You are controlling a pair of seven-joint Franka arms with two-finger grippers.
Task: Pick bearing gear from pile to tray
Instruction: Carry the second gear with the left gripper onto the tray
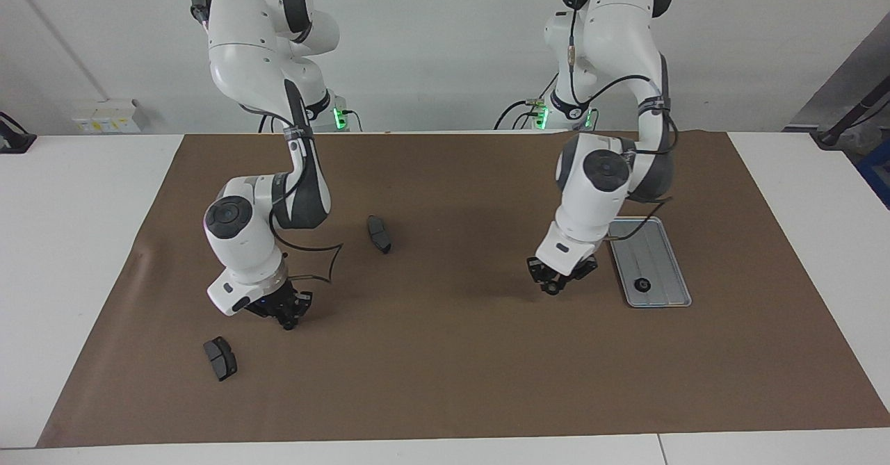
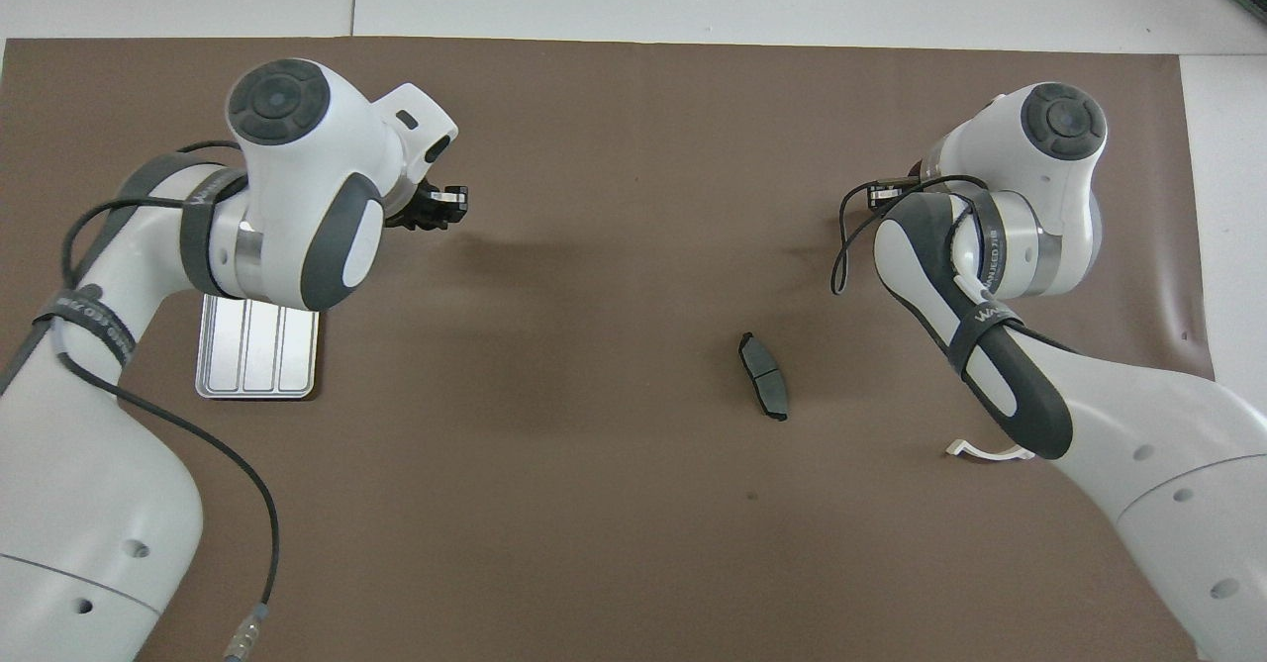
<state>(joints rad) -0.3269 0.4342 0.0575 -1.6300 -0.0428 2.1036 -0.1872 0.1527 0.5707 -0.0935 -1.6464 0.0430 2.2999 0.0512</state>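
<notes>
Tray (image 1: 660,246) lies toward the left arm's end of the brown mat (image 1: 445,381); one small black gear (image 1: 642,285) already sits in it, at the end farther from the robots; in the overhead view the left arm hides most of the tray (image 2: 259,370).

Left gripper (image 1: 553,286) hangs over bare mat just beside the tray's long rim, fingers drawn narrow; something small and dark may sit between the tips, but I cannot tell whether it is a gear.

Judgement: this is the carry to the tray; to do it well, bring the tips fully over the grooved floor clear of the rim and of the resting gear, lower close, then open; a round part dropped from height could roll along a groove.

Right gripper (image 1: 287,320) is mostly closed, low over the mat near a dark brake pad (image 1: 220,359); whether it pinches a gear I cannot tell.

Second brake pad (image 1: 379,233) lies mid-mat; white bracket (image 2: 985,451) peeks from under the right arm.
</notes>
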